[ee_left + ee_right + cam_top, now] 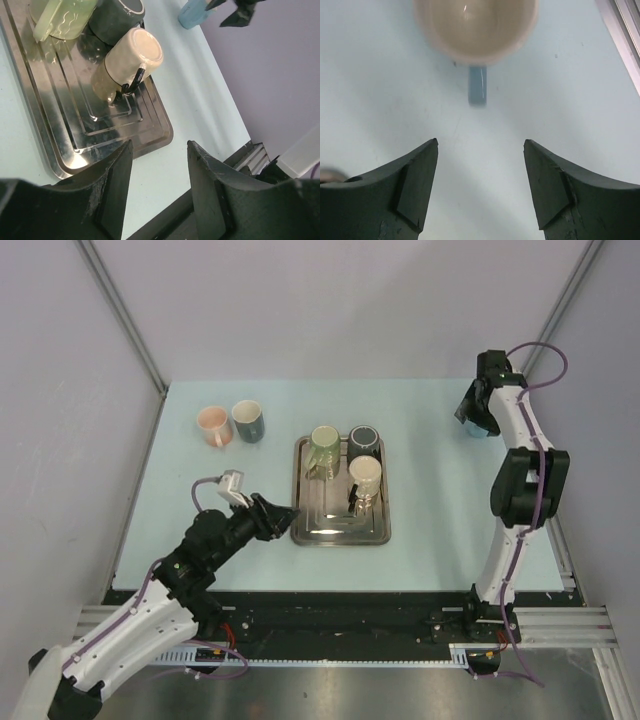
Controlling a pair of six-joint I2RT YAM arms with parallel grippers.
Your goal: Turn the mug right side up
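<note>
A light blue mug (476, 30) with a cream inside stands upright, mouth up, at the table's back right (479, 433). Its handle (477, 85) points at my right gripper (480, 145), which hangs open just in front of it with nothing between its fingers. In the left wrist view the same mug (195, 12) sits to the left of the right gripper's dark fingers (240, 12). My left gripper (160, 145) is open and empty, well above the table by the tray's near left corner (275, 518).
A steel tray (340, 530) holds a green mug (323, 445), a dark mug (364, 438) and a cream mug (132, 62) standing bottom up with a black handle. A pink mug (211, 425) and a dark teal mug (248, 421) stand at the back left.
</note>
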